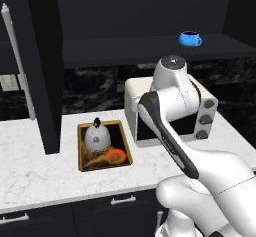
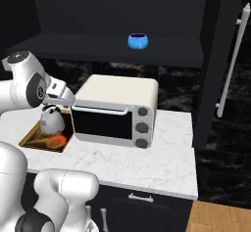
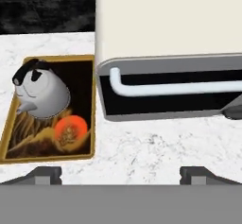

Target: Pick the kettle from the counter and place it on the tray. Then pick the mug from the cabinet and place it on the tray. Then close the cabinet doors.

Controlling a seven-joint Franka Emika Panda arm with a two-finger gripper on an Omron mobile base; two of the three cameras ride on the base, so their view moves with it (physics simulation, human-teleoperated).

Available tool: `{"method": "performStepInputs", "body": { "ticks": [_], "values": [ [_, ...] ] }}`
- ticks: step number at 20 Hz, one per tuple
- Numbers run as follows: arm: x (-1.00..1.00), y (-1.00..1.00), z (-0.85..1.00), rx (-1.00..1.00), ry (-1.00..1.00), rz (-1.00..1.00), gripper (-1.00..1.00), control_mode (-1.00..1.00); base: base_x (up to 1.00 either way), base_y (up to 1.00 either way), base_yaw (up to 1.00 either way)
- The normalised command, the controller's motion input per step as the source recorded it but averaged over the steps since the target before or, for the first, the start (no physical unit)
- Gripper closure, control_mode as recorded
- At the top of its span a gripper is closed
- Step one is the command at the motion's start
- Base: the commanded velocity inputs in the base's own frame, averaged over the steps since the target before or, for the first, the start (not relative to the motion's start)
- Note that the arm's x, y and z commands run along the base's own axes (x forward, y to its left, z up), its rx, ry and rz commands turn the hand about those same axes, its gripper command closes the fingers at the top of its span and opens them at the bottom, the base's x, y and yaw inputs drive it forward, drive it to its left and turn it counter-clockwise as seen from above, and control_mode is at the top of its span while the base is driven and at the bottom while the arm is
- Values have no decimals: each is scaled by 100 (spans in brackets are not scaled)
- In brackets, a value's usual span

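Already the kettle (image 1: pixel 97 136) sits on the tray (image 1: pixel 125 146), on the counter (image 1: pixel 35 156) beside a toaster oven (image 2: pixel 117 111), so that step looks done. The gripper (image 3: pixel 120 175) hangs spread and empty above the counter, its tips well apart, freed for the mug (image 1: pixel 189 39), which waits on the cabinet (image 1: pixel 150 48) shelf behind open doors (image 2: pixel 213 64).

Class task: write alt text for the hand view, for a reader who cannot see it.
A grey kettle sits on a gold-rimmed tray on a white marble counter. Right of the tray stands a cream toaster oven with a white door handle. The open end effector hovers over bare counter.
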Motion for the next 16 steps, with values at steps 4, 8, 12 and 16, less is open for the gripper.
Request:
{"method": "performStepInputs", "body": {
  "ticks": [4, 8, 12, 16],
  "values": [
    [-15, -82, 85, -9, 7, 28, -100, -100, 0, 0, 0],
    [-6, -87, 51, -10, 5, 31, -100, -100, 0, 0, 0],
    [0, -76, 5, -3, 0, 31, -100, -100, 0, 0, 0],
    [0, -22, -2, 0, 0, 8, -100, -100, 0, 0, 0]
  ]
}}
